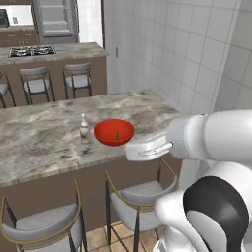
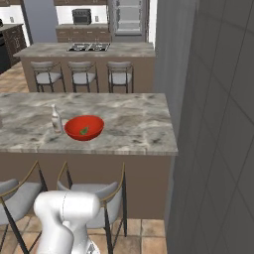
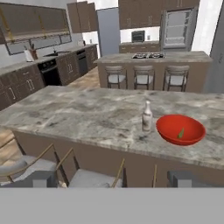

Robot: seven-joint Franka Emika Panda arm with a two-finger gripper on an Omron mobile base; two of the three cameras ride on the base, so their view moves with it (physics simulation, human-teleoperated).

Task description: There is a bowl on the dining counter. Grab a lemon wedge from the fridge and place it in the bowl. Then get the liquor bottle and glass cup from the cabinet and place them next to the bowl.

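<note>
Hand view first: we look across the dining table [image 3: 87, 118] from the stool side, and the red bowl [image 3: 181, 130] sits near its front edge with the lemon wedge [image 3: 180, 133] lying inside it, a small green-yellow sliver against the red. The liquor bottle [image 3: 147, 117] stands upright just beside the bowl, on the side away from the wall, close to it but apart. Beside the bottle's base there is a faint greyish shape that may be the glass cup, but we cannot tell; it is too small and blurred in all three views. We judge the lemon step done and the bottle step done; whether the cup is delivered stays open, and if not, it remains to be fetched from the cabinet. The fridge [image 3: 177, 29] stands at the far end of the kitchen, well apart from the table, behind a second marble top with a gas hob [image 3: 148, 55]. The gripper [image 3: 113, 178] hangs off the near edge of the table above the grey stools [image 3: 94, 177]; its two grey finger tips stand far apart, jaws fully spread, with nothing between them and touching nothing.
</note>
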